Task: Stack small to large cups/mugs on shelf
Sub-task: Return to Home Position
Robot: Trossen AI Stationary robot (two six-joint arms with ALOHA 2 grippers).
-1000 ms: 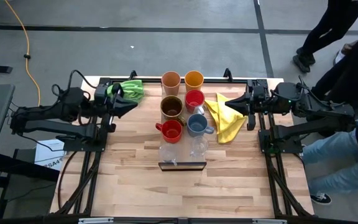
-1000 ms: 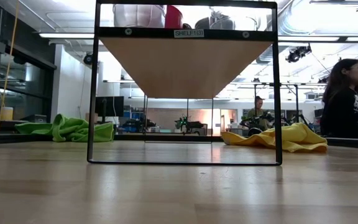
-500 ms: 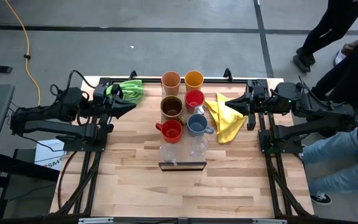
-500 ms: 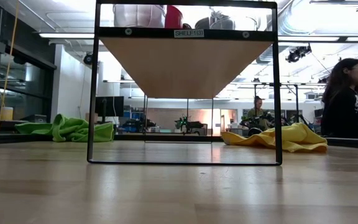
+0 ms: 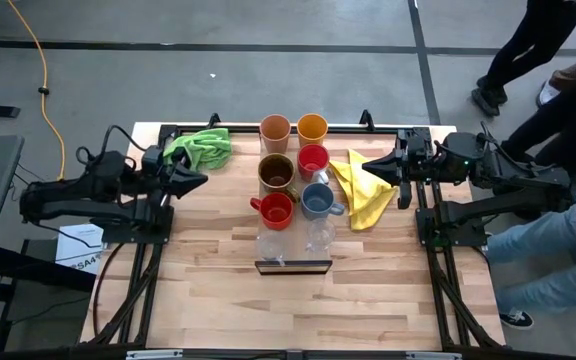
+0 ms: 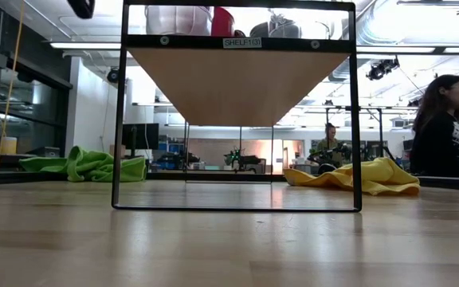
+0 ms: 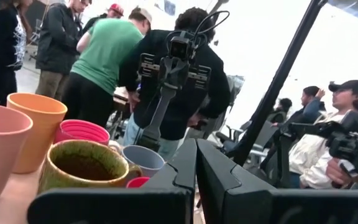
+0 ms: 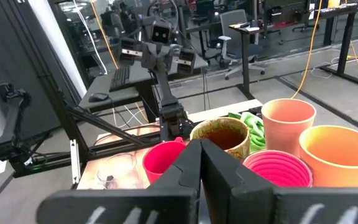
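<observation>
The cups stand on the raised shelf (image 6: 182, 41) in the middle of the table. From far to near they are a peach tumbler (image 5: 275, 131), an orange tumbler (image 5: 312, 127), a brown mug (image 5: 276, 173), two red mugs (image 5: 312, 160) (image 5: 275, 210), a grey-blue mug (image 5: 317, 201) and two clear glasses (image 5: 270, 246) (image 5: 319, 237). My left gripper (image 5: 204, 181) hovers shut at the table's left side, pointing at the cups. My right gripper (image 5: 368, 163) hovers shut at the right side, above the yellow cloth, and also points at them. Neither holds anything.
A green cloth (image 5: 200, 145) lies at the table's far left and a yellow cloth (image 5: 360, 190) lies right of the shelf. The shelf's dark frame (image 6: 120, 119) stands on the tabletop. People stand and sit beyond the right edge (image 5: 568, 90).
My left gripper has drawn back toward the table's left edge and sunk, so that its tip now shows at the top left of the low view. It has stayed shut.
</observation>
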